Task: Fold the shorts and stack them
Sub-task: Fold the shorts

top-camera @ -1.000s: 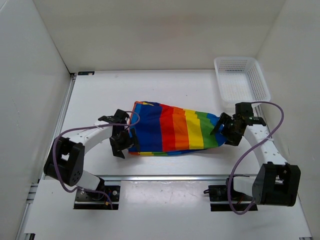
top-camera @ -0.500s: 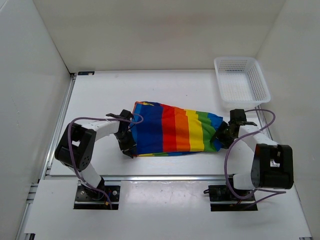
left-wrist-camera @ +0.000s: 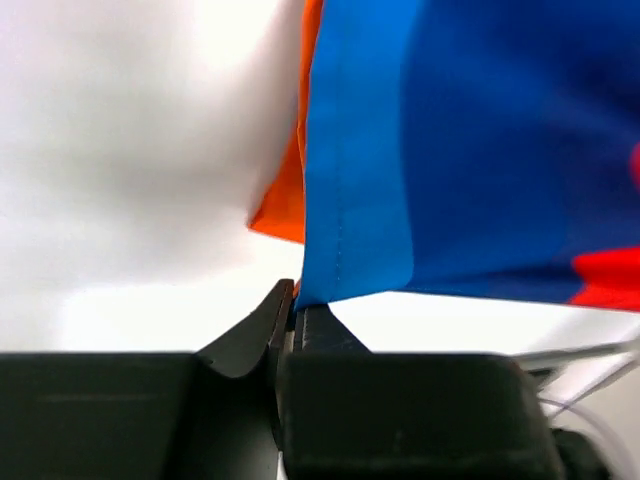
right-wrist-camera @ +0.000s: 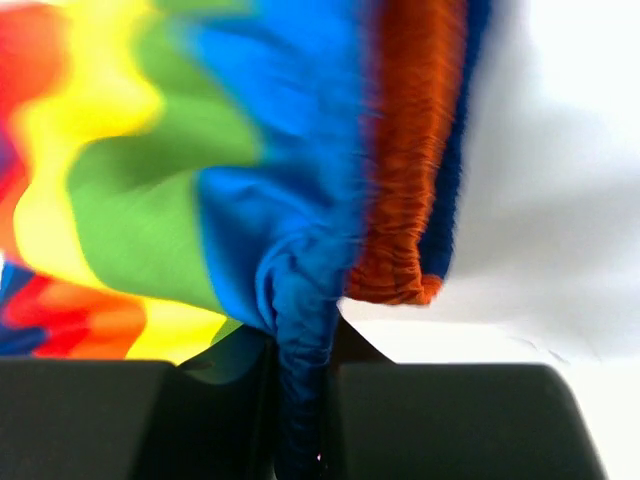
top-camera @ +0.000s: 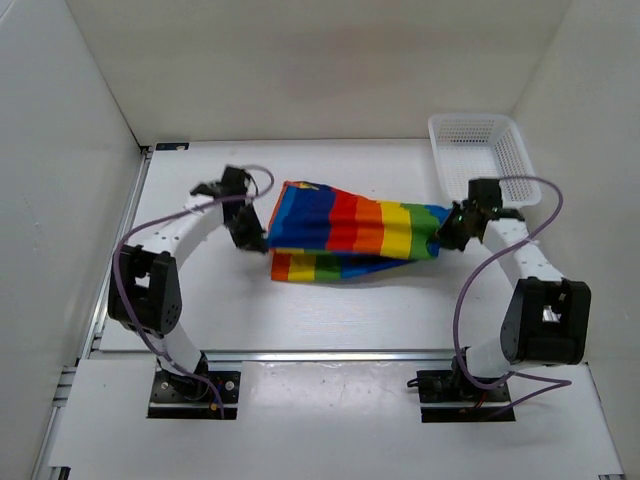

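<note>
The shorts [top-camera: 350, 225] lie around the middle of the bench [top-camera: 330, 320], a little toward its far edge, and are stretched sideways between the two arms. The left gripper [top-camera: 250, 232] is clamped on the blue end. Its wrist view shows the jaws pressed together on the very corner of a blue hem, with an orange layer hanging just behind. The right gripper [top-camera: 447, 232] is pinched on the opposite end, where blue cloth is bunched into a thick twist between the jaws, next to a gathered orange band. A striped layer spans from one gripper to the other, while a second striped strip lies flat on the bench toward the near edge, peeking out below it. A white basket [top-camera: 485, 160] sits in the far right corner, close beside the right arm.

The weakest point looks like the left hold. It catches only a thin bite of hem, so pulling the arms further apart or swinging quickly could slide the cloth out and drop that end. The two holds also differ, one a flat edge and one a wad, so the carried layer may land crooked, with stripes misaligned over the part below. I cannot tell how many layers each gripper has, and a missed layer would sag or drag the lower strip along the bench. The right arm could also nudge the basket if it moves toward the far right corner.
</note>
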{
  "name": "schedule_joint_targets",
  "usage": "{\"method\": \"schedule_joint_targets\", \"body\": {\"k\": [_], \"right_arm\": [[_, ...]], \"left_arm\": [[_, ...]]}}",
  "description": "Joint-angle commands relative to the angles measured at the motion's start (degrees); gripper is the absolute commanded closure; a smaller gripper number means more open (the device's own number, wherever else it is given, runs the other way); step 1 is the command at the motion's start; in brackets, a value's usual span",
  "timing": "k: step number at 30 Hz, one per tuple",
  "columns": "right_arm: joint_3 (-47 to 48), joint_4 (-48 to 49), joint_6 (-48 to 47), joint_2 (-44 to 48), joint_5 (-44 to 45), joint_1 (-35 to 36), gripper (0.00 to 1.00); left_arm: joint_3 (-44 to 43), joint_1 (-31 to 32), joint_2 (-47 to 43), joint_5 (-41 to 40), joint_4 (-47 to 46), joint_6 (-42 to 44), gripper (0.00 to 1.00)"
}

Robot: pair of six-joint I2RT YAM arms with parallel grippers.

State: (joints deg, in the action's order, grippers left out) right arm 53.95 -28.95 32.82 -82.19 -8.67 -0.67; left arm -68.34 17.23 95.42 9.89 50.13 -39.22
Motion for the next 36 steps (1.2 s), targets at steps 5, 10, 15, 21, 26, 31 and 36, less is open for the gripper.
{"method": "schedule_joint_targets", "body": {"k": [5,10,15,21,26,31,36], "right_arm": [[30.2,-4.0,0.0,-6.3,-2.9,0.3,1.00],[40.8,-7.6,0.5,-8.3,-1.9,4.1,1.00],[31.1,-7.6,1.6,-5.3,2.1,4.1,1.00],[15.7,-8.2,1.6,3.3,7.1,4.1,1.00],[6.8,-8.2,0.0,6.0,8.8,4.1,1.00],[2.8,-8.2,0.0,8.4,8.8,4.1,1.00],[2.1,-7.7,0.0,10.3,8.3,4.1,1.00]], "left_arm": [[-39.4,-11.8,5.0,-6.8,13.8,8.4,0.90],[-42.7,-14.2,2.7,-2.1,11.9,9.0,0.90],[-30.2,-10.6,0.8,0.3,7.6,8.4,0.90],[-12.3,-6.3,-2.8,3.1,2.8,8.4,0.90],[-5.0,-2.4,0.2,2.6,-0.1,10.8,0.55],[-3.0,1.2,4.3,1.8,-4.8,9.0,0.23],[-4.4,3.1,7.4,0.1,-6.2,7.1,0.07]]}}
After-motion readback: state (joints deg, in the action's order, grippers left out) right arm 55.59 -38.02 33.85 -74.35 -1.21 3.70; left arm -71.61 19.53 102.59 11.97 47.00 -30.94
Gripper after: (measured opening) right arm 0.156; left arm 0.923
